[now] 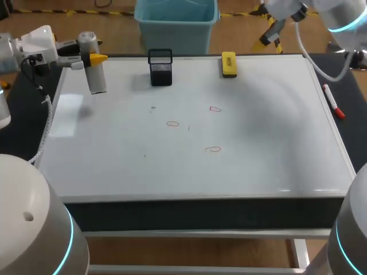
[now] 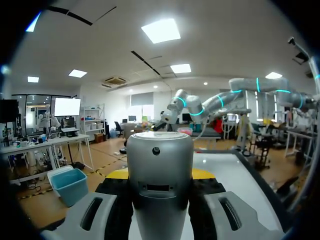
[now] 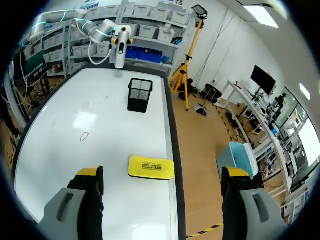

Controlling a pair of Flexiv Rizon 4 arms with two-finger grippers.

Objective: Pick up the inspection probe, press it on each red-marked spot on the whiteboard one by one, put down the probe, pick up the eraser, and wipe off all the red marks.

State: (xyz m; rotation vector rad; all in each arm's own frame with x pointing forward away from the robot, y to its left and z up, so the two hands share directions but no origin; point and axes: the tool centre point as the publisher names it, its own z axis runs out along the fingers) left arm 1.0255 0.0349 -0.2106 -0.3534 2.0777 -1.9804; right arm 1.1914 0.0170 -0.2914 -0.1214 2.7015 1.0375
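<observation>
My left gripper (image 1: 92, 57) holds the grey cylindrical inspection probe (image 1: 96, 74) above the whiteboard's far left corner. In the left wrist view the probe (image 2: 160, 180) fills the gap between the yellow-tipped fingers (image 2: 116, 174), which press it from both sides. Three red marks (image 1: 215, 109) (image 1: 172, 123) (image 1: 213, 149) lie near the middle of the whiteboard (image 1: 269, 132). The yellow eraser (image 1: 229, 64) lies at the far edge. My right gripper (image 3: 162, 172) hangs wide open above the eraser (image 3: 151, 167), holding nothing.
A black mesh cup (image 1: 160, 67) stands at the far edge, left of the eraser. A red marker pen (image 1: 332, 101) lies on the dark strip along the board's right side. The right arm (image 1: 338, 17) comes in from the far right corner.
</observation>
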